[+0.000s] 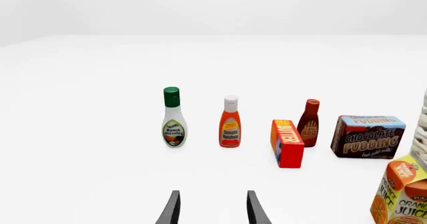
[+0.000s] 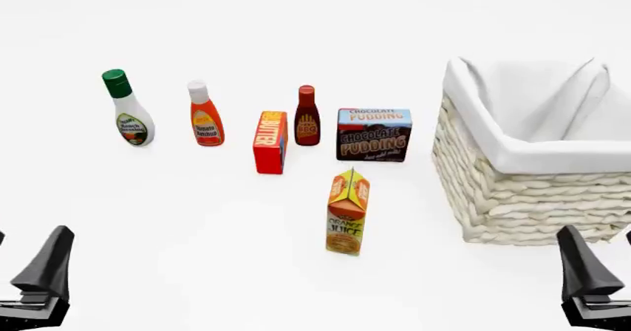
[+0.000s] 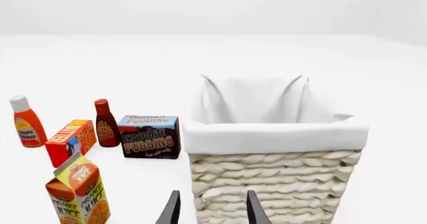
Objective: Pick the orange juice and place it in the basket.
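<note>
The orange juice is an orange and yellow gable-top carton standing upright near the middle of the table, left of the basket. The basket is a large cream woven one with a white cloth lining, at the right. My left gripper is open and holds nothing; it hangs low at the near left, well short of the carton. My right gripper is also open with nothing in it, at the near right facing the basket's wall, with the carton off to its side.
A row of groceries stands behind the carton: a ranch dressing bottle, an orange ketchup bottle, a red butter box, a dark BBQ bottle and a chocolate pudding box.
</note>
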### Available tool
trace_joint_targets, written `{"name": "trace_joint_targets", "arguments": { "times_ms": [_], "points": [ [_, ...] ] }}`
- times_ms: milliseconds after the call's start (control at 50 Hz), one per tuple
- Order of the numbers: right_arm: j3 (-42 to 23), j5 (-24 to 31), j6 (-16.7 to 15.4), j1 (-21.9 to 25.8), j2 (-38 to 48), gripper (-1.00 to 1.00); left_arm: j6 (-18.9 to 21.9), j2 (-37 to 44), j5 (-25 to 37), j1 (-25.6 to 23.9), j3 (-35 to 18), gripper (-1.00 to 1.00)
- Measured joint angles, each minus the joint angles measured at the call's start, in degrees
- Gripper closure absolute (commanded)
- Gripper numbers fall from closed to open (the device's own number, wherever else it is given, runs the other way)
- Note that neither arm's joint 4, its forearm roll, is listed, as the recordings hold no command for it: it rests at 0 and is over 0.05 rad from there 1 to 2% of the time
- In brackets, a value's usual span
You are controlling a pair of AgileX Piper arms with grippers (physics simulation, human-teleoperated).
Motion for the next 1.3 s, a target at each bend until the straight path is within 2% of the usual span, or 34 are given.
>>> {"name": "trace_joint_targets", "arguments": {
  "times_ms": [280, 660, 1000, 1300],
  "points": [
    [-0.73, 1.39, 0.25, 0.96, 0.47, -1.0, 0.0, 0.0, 0.0, 0.0, 0.0, -1.0],
    [-1.56, 1.59, 0.9, 4.92, 4.39, -1.0, 0.0, 0.0, 0.0, 0.0, 0.0, -1.0],
    [-2.3, -1.85, 1.97, 9.25, 10.38, -1.0, 0.0, 0.0, 0.0, 0.0, 0.0, -1.0],
    [-3.29, -7.15, 3.28, 13.11, 18.26, -1.0, 0.0, 0.0, 0.0, 0.0, 0.0, -1.0]
  ]
}}
